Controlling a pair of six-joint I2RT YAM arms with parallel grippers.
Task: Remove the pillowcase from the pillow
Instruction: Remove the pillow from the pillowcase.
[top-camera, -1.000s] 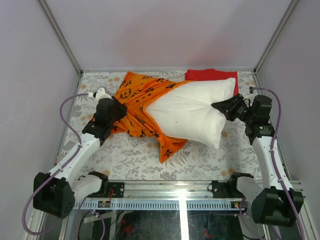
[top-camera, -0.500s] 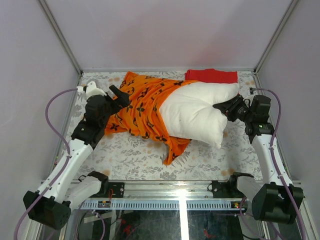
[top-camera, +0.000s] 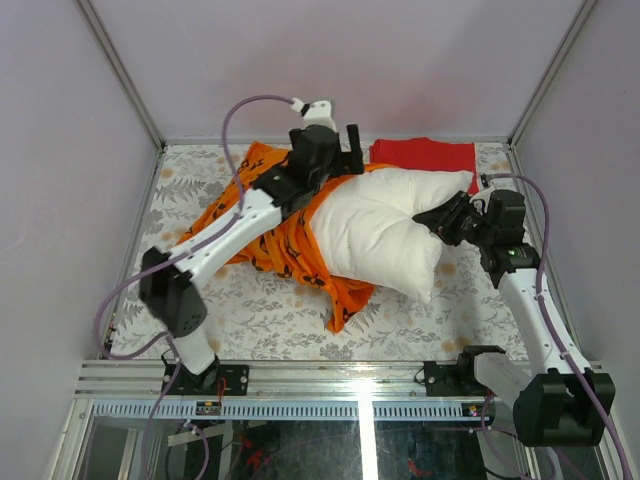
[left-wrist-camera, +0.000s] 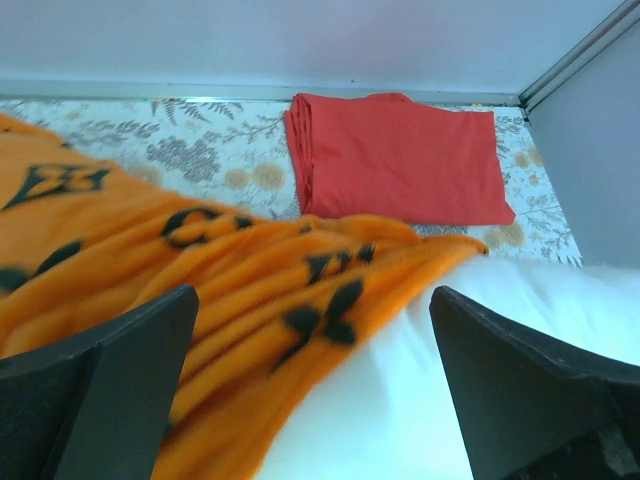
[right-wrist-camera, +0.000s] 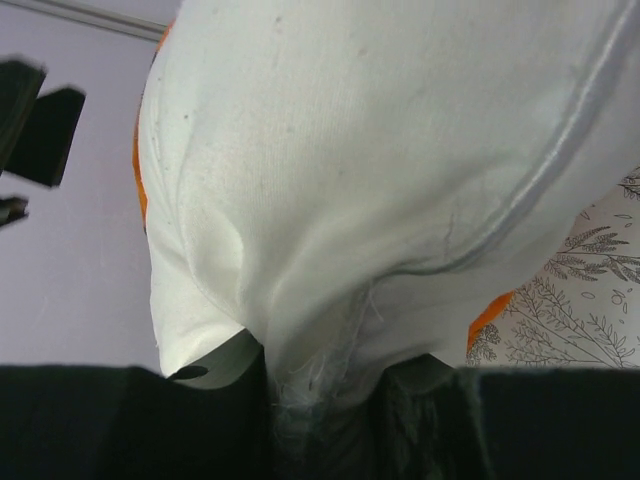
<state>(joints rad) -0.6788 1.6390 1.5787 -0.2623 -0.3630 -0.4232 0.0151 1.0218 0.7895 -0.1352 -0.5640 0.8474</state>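
Left tool (top-camera: 350, 152) released above the pillowcase (top-camera: 300, 250); right tool (top-camera: 437, 218) clenched on the pillow (top-camera: 375, 225).

The pillowcase lies bunched over the pillow's left end on the bench (top-camera: 260, 310), its open edge directly below the left tool's wide-spread jaws, red cloth (top-camera: 425, 152) just beyond. The pillow's long axis runs left to right, so the cover should slide off leftward, away from the right tool pinching the bare right end. The left arm is nearer the cover. It hides part of the cloth, so I cannot tell how much pillow is inside.
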